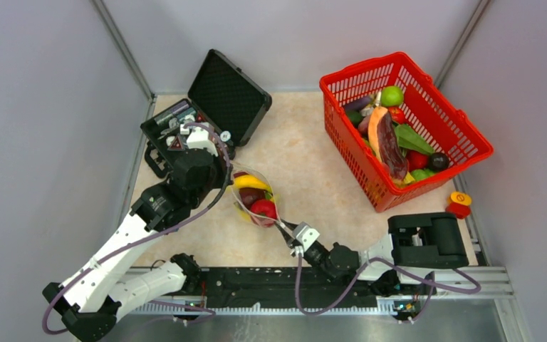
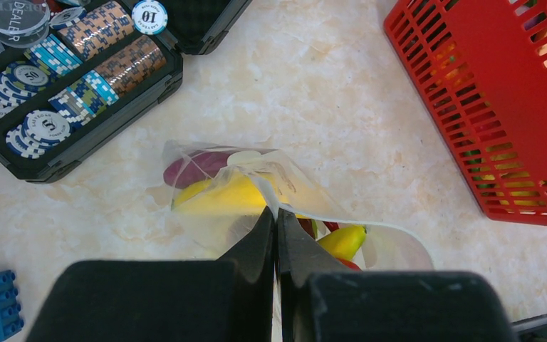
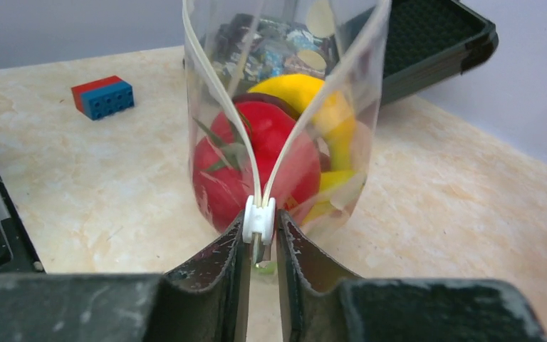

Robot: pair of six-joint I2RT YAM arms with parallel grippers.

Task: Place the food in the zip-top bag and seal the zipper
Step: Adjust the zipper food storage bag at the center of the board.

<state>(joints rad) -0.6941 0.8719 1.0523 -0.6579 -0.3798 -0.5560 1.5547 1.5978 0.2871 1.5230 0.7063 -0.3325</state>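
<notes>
The clear zip-top bag (image 1: 253, 197) lies mid-table, held between both grippers. It holds a yellow banana (image 1: 250, 182), a red tomato (image 1: 263, 208) and a purple piece (image 2: 192, 166). My left gripper (image 2: 276, 214) is shut on the bag's far corner at the zipper strip (image 2: 360, 223); it also shows in the top view (image 1: 229, 179). My right gripper (image 3: 259, 239) is shut on the white slider (image 3: 259, 219) at the zipper's near end; it also shows in the top view (image 1: 283, 226). The two zipper strips (image 3: 214, 92) spread apart beyond the slider, so the mouth stands open.
A red mesh basket (image 1: 360, 69) with several toy fruits and vegetables stands at the back right. An open black case (image 1: 229, 92) of poker chips (image 2: 78, 57) sits at the back left. A blue and red brick (image 3: 103, 97) lies nearby. A yellow-red button (image 1: 459, 203) is at the right.
</notes>
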